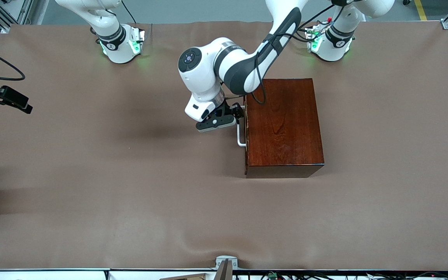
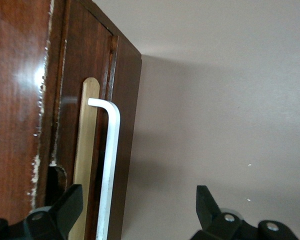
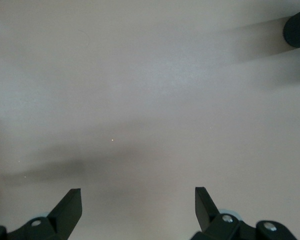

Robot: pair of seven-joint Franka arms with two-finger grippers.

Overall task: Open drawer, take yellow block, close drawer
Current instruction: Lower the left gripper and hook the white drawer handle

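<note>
The mahogany box (image 1: 282, 126) stands on the table near the left arm's base. Its drawer (image 2: 75, 130) is shut, the front flush with the box and facing the right arm's end of the table. The white handle (image 1: 240, 135) (image 2: 110, 160) runs along that front. My left gripper (image 1: 238, 113) (image 2: 138, 196) is open at the handle. The bar lies between its fingers, close to one fingertip (image 2: 72, 197), with no contact that I can see. My right gripper (image 1: 25, 107) (image 3: 138, 197) waits open and empty over bare table at the right arm's end. The yellow block is hidden.
A brown cloth (image 1: 130, 175) covers the whole table. The box edge beside the drawer front is chipped (image 2: 40, 130). A metal bracket (image 1: 226, 264) sits at the table edge nearest the front camera. A dark rounded object (image 3: 297, 30) shows at the edge of the right wrist view.
</note>
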